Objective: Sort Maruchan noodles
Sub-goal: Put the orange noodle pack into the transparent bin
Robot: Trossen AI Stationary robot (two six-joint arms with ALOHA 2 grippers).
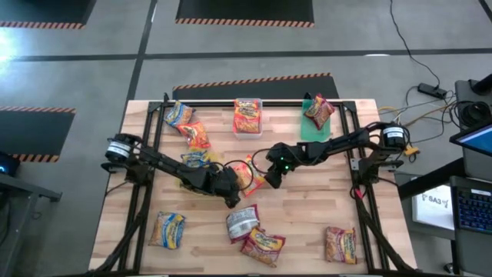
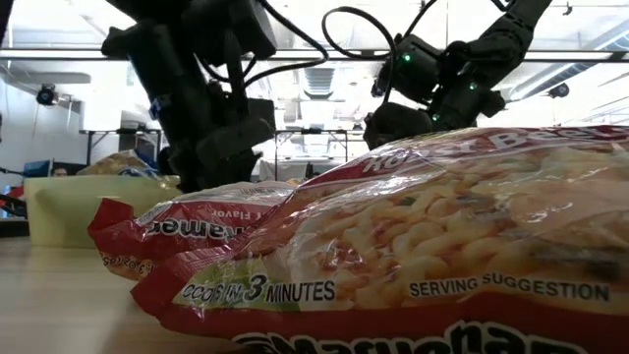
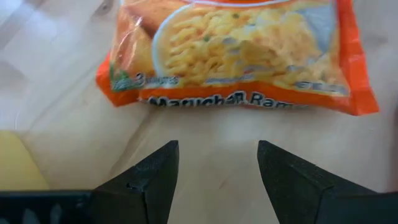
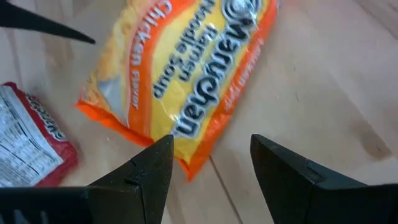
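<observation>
Orange crinkly Maruchan packet (image 3: 239, 53) lies flat before left gripper (image 3: 217, 163).

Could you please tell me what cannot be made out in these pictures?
- Low view: a dark red packet close to the lens hides most of the table.
- High view: the arms cover part of the orange packet between the left gripper and right gripper.
- Left wrist view: the orange packet's top is cut off by the picture's edge.
</observation>
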